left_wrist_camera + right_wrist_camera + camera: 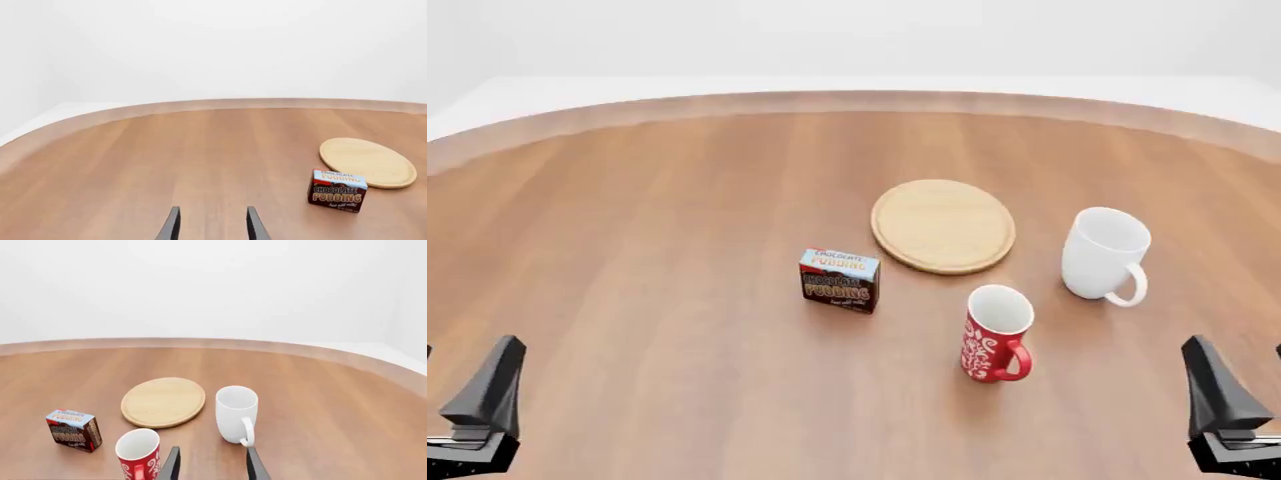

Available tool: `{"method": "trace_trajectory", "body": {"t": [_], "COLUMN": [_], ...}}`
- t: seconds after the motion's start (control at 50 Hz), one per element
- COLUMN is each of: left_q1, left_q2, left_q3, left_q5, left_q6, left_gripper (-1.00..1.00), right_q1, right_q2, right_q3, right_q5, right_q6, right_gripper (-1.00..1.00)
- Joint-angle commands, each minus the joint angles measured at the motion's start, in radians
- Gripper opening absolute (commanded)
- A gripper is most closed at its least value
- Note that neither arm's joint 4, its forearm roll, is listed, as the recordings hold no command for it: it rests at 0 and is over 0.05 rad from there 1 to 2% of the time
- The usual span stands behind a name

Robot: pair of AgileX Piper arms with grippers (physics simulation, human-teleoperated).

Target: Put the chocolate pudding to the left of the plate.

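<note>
- The table bore everything; my arms sat at its near edge.
- The plate lay mid-table.
- The chocolate pudding stood upright, near-left of the plate, just apart.
- My left gripper and right gripper had jaws apart, empty.
- Reach not yet started; I judged the next move was my left arm going forward-right to straddle the carton.

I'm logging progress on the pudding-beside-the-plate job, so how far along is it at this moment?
Nothing looks done: the dark brown chocolate pudding carton stands upright on the table, nearer the arms than the round light-tan wooden plate and to its left. Nothing is in hand; the left gripper and right gripper are open, far back. Grasping and placing remain.
</note>
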Motion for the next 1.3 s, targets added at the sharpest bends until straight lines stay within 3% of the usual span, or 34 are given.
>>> {"method": "trace_trajectory", "body": {"t": [0.02,0.14,0.32,0.36,0.46,0.56,0.6,0.62,0.66,0.72,0.74,0.78,0.84,0.88,0.96,1.06,1.12,1.14,1.3], "left_q1": [0.000,0.000,0.000,0.000,0.000,0.000,0.000,0.000,0.000,0.000,0.000,0.000,0.000,0.000,0.000,0.000,0.000,0.000,0.000], "left_q2": [0.000,0.000,0.000,0.000,0.000,0.000,0.000,0.000,0.000,0.000,0.000,0.000,0.000,0.000,0.000,0.000,0.000,0.000,0.000], "left_q3": [0.000,0.000,0.000,0.000,0.000,0.000,0.000,0.000,0.000,0.000,0.000,0.000,0.000,0.000,0.000,0.000,0.000,0.000,0.000], "left_q5": [0.000,0.000,0.000,0.000,0.000,0.000,0.000,0.000,0.000,0.000,0.000,0.000,0.000,0.000,0.000,0.000,0.000,0.000,0.000], "left_q6": [0.000,0.000,0.000,0.000,0.000,0.000,0.000,0.000,0.000,0.000,0.000,0.000,0.000,0.000,0.000,0.000,0.000,0.000,0.000], "left_gripper": [1.00,1.00,1.00,1.00,1.00,1.00,1.00,1.00,1.00,1.00,1.00,1.00,1.00,1.00,1.00,1.00,1.00,1.00,1.00], "right_q1": [0.003,0.014,0.033,0.069,0.107,0.145,0.165,0.207,0.247,0.308,0.335,0.343,0.374,0.370,0.385,0.381,0.406,0.413,0.421], "right_q2": [0.001,-0.002,-0.001,0.010,0.123,0.295,0.354,0.402,0.462,0.535,0.582,0.619,0.691,0.732,0.830,0.951,1.002,1.036,1.162], "right_q3": [-0.003,-0.004,-0.117,-0.191,-0.347,-0.537,-0.620,-0.699,-0.788,-0.896,-0.950,-0.995,-1.055,-1.090,-1.172,-1.281,-1.311,-1.317,-1.388], "right_q5": [0.007,-0.012,0.049,0.085,0.070,0.094,0.133,0.169,0.223,0.288,0.315,0.335,0.361,0.377,0.408,0.483,0.506,0.513,0.558], "right_q6": [-0.006,-0.061,-0.051,-0.054,-0.100,-0.090,-0.041,-0.091,-0.095,-0.144,-0.210,-0.220,-0.291,-0.292,-0.346,-0.351,-0.394,-0.435,-0.435], "right_gripper": [1.00,1.00,1.00,1.00,1.00,1.00,1.00,1.00,1.00,1.00,1.00,1.00,1.00,1.00,1.00,1.00,1.00,1.00,1.00]}}
